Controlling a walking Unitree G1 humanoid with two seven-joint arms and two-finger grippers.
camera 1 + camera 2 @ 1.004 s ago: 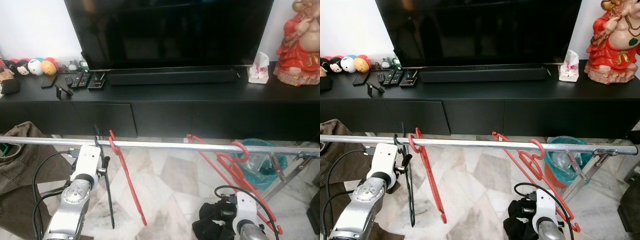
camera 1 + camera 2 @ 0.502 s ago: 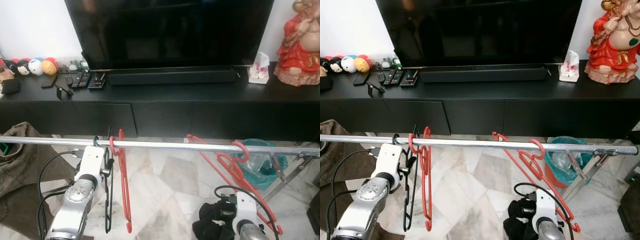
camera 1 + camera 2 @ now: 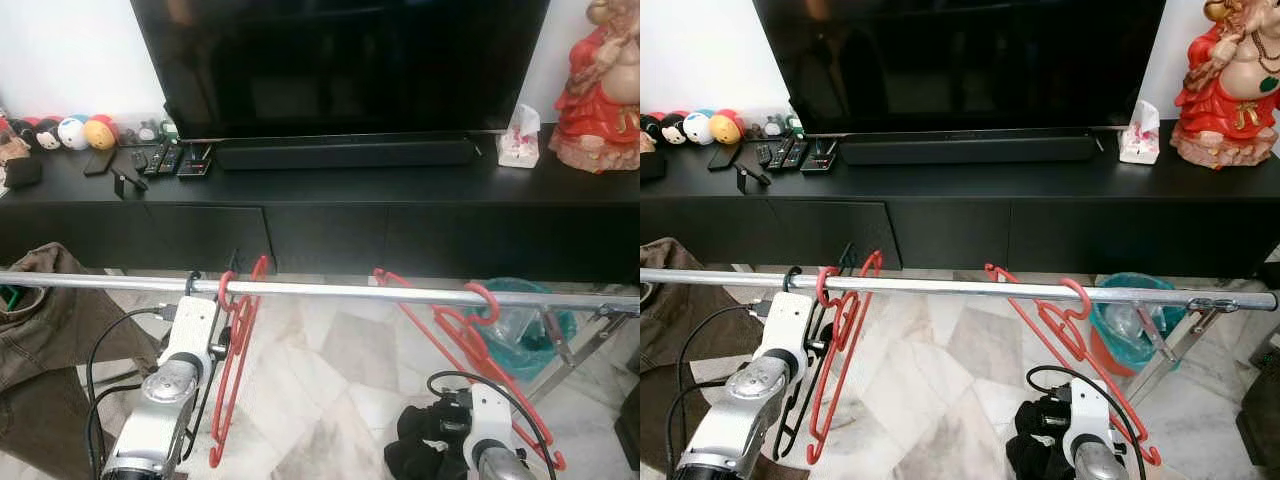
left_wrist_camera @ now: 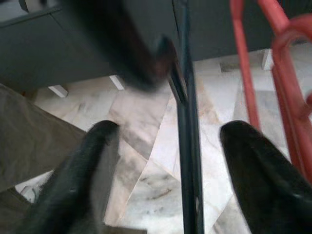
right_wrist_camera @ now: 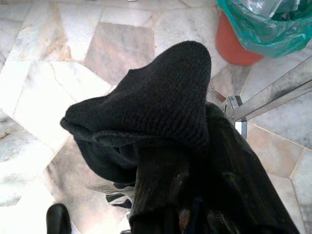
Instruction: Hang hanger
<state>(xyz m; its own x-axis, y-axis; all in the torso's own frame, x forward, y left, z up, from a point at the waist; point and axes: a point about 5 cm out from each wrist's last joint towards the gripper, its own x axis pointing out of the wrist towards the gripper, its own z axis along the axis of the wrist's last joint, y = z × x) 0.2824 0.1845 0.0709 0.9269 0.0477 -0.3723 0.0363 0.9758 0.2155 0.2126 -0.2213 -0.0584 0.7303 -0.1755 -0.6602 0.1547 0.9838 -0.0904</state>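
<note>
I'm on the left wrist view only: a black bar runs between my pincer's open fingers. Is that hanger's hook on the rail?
Observer: Yes. The black hanger's hook sits over the rail, right beside a red hanger.
Operator: Anything else on that rail?
Observer: One more red hanger hangs tilted toward its right end.
Operator: And my other side?
Observer: The right arm is low, under the rail, with a black cloth draped over its end.
</note>
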